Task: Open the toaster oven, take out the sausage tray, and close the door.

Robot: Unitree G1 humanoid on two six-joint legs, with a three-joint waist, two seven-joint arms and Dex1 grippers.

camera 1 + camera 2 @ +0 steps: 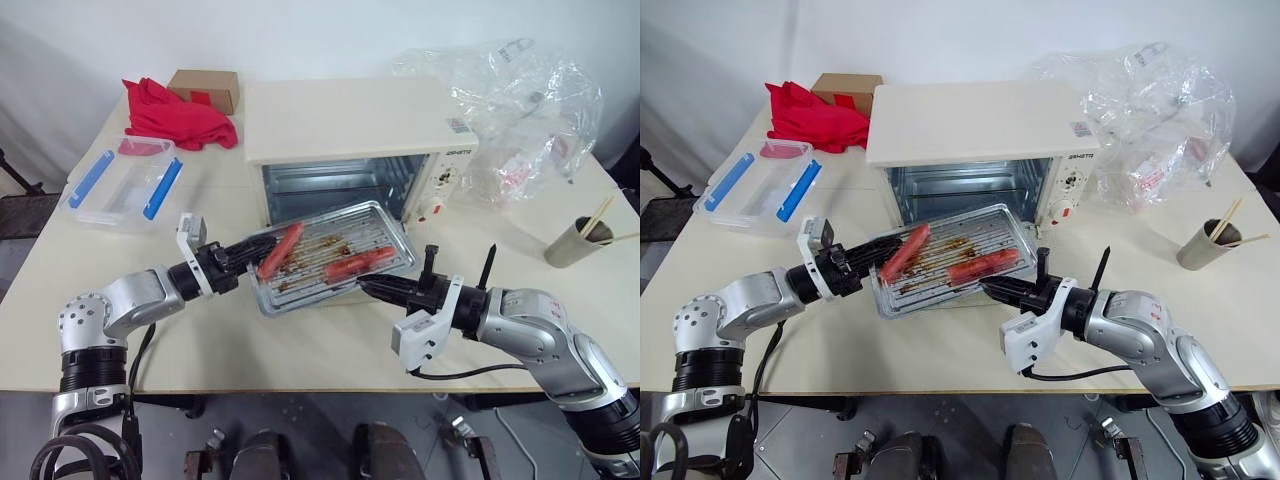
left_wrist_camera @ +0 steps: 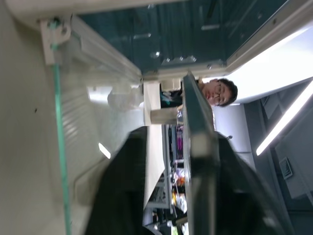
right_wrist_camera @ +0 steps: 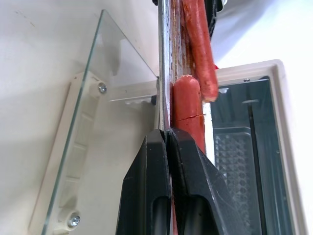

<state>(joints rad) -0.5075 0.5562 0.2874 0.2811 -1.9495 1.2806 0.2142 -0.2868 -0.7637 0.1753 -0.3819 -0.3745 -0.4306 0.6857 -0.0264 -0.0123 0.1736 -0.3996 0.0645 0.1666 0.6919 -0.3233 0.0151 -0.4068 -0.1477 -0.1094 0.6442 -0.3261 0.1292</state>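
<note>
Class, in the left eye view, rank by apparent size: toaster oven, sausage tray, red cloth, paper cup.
1. toaster oven
2. sausage tray
3. red cloth, though it lies farther back, so unsure
4. paper cup

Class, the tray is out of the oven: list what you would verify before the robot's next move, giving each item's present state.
1. Toaster oven door open: ok.
2. Sausage tray outside the cavity: ok.
3. Right gripper fingers shut on the tray's edge: ok.
4. Left gripper at the tray's opposite edge: ok; firm hold: cannot tell.
5. Sausages on the tray: ok.
6. Bare table in front for setting the tray down: ok.
</note>
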